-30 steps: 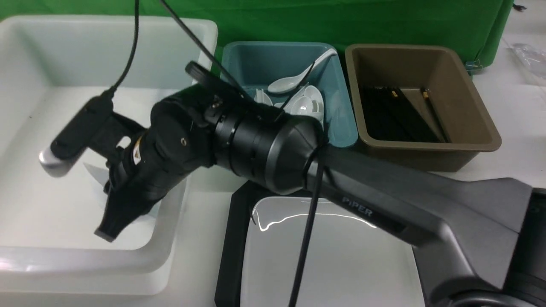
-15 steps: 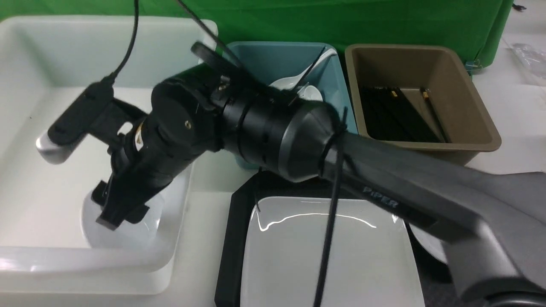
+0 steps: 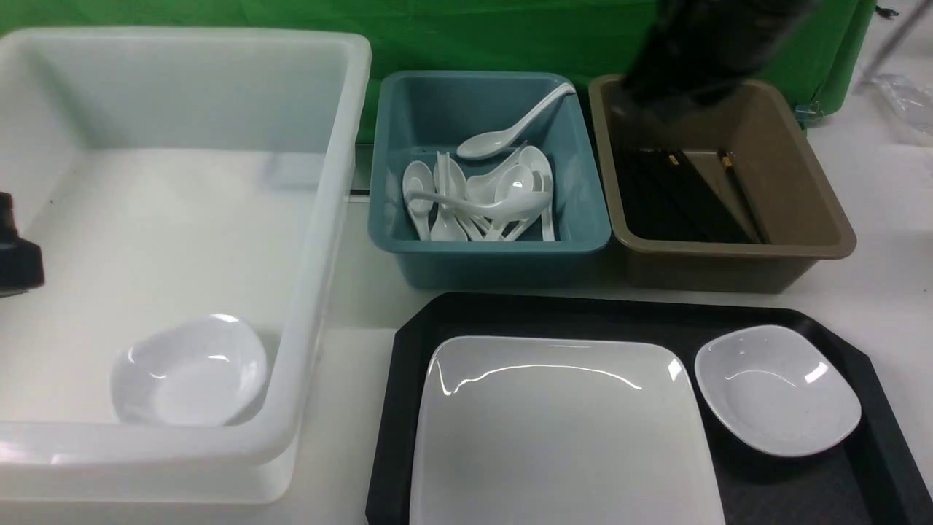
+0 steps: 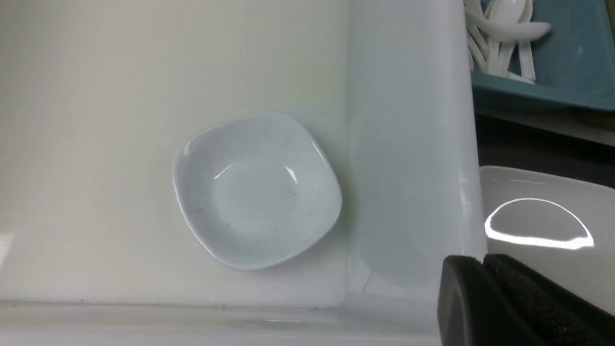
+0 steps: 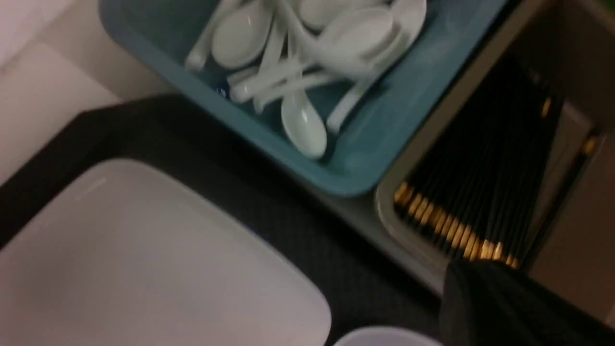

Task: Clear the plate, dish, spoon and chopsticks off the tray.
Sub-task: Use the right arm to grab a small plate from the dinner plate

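Observation:
The black tray point(image 3: 554, 317) lies at the front with the large white plate point(image 3: 561, 430) on it. A small white dish point(image 3: 776, 390) sits on the tray to the plate's right. Another small dish point(image 3: 189, 379) lies in the white tub. Several white spoons point(image 3: 474, 197) fill the teal bin, and black chopsticks point(image 3: 678, 197) lie in the brown bin. My right arm point(image 3: 700, 51) is a blur above the brown bin. Its gripper point(image 5: 468, 269) is shut and empty. My left gripper point(image 4: 480, 259) is shut, empty, over the tub's left side.
The white tub point(image 3: 321, 240) stands at the left, the teal bin point(image 3: 488, 255) at the back middle and the brown bin point(image 3: 729, 262) at the back right. A green cloth hangs behind them. A part of my left arm point(image 3: 14, 255) shows at the left edge.
My right gripper opened over the white tub and left a small dish there. The right arm then swung up and to the right, out from over the tub, and its gripper shut.

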